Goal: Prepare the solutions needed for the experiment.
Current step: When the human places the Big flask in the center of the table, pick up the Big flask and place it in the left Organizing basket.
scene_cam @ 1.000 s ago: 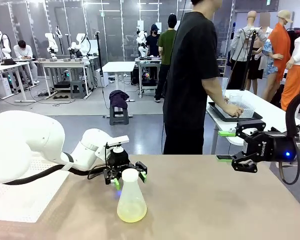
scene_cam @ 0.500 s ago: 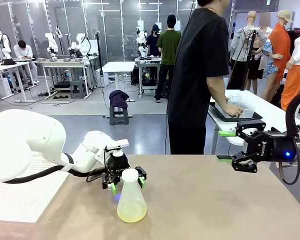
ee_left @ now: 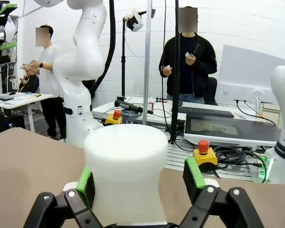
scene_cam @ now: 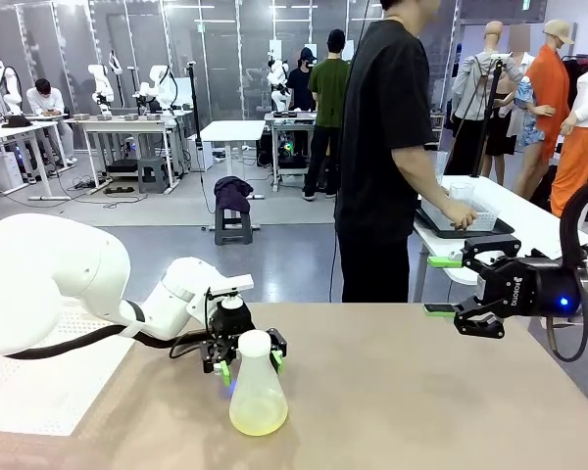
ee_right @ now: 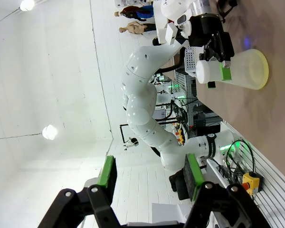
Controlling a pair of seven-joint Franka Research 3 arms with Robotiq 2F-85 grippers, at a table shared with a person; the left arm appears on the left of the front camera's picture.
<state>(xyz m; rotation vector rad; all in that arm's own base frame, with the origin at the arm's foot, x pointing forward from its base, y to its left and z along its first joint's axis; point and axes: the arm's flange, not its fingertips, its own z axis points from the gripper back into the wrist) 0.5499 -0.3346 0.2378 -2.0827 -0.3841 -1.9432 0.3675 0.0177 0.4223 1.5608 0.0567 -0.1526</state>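
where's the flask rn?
Front view: the flask stands upright on the table, left of centre near the robot's edge, its neck between the left gripper's fingers, with yellow-green solution at its bottom.

Open lab hall with a grey floor (scene_cam: 274, 245). Glazed partition panels (scene_cam: 216, 59) line the far wall. White work tables (scene_cam: 230, 132) stand in rows; a dark stool (scene_cam: 233, 223) holds draped cloth. A white side table (scene_cam: 529, 220) carries a dark tray (scene_cam: 451, 223). Foreground tabletop (scene_cam: 421, 392) is brown. Left wrist view: white wall (ee_left: 256, 28), monitor (ee_left: 249, 76), keyboard (ee_left: 206, 112).
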